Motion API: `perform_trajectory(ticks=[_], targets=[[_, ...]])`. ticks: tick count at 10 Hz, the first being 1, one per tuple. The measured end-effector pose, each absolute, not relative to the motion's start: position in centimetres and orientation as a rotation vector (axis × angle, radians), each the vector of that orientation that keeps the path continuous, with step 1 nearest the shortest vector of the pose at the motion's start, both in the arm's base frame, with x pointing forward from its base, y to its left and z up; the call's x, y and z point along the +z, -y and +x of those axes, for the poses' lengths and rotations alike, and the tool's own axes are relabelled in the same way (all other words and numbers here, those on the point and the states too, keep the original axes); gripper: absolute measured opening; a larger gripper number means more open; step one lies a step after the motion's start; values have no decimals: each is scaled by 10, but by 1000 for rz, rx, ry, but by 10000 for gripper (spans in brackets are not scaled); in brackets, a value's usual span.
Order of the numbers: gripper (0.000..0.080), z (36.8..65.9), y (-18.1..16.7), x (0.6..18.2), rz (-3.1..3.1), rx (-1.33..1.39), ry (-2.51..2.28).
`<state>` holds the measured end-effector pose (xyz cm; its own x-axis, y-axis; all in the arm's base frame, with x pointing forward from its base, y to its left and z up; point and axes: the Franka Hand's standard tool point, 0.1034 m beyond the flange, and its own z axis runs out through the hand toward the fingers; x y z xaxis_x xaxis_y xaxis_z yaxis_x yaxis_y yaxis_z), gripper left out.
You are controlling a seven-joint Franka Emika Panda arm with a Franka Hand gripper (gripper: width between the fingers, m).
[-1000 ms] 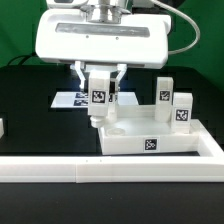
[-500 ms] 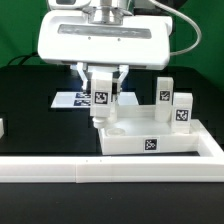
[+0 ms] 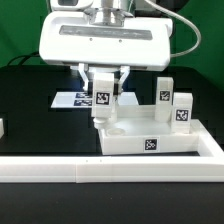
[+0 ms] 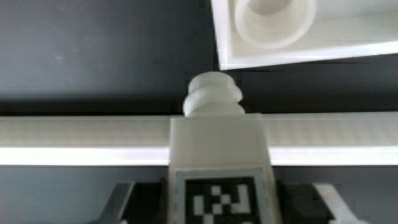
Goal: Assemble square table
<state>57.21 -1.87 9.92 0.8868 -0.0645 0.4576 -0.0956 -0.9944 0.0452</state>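
Your gripper (image 3: 101, 96) is pinching a tagged white leg (image 3: 100, 103) upright, just above the front corner of the square tabletop (image 3: 150, 136) on the exterior view's left. That tabletop lies near the desk's front edge, against the long white rail (image 3: 60, 168). Two more legs (image 3: 173, 103) stand at its two right corners.

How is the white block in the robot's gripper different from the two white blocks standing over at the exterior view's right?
The held leg hangs in the gripper above the square table, near one of its corners; the two standing legs rest on the slab near its right edge. The held leg is clamped between the fingers; the standing legs are untouched. The wrist view shows the held leg's rounded tip; theirs are hidden. All three are white with a black-and-white tag.
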Motion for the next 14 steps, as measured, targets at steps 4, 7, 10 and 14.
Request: perform_trajectory(ticks=[4,7,10,14], targets=[[288,572,18,99,2988,720,126],[288,570,-3,99,3008,728,92],[288,569,-8,95,3008,732,78],[288,561,-12,89,3013,710,64]])
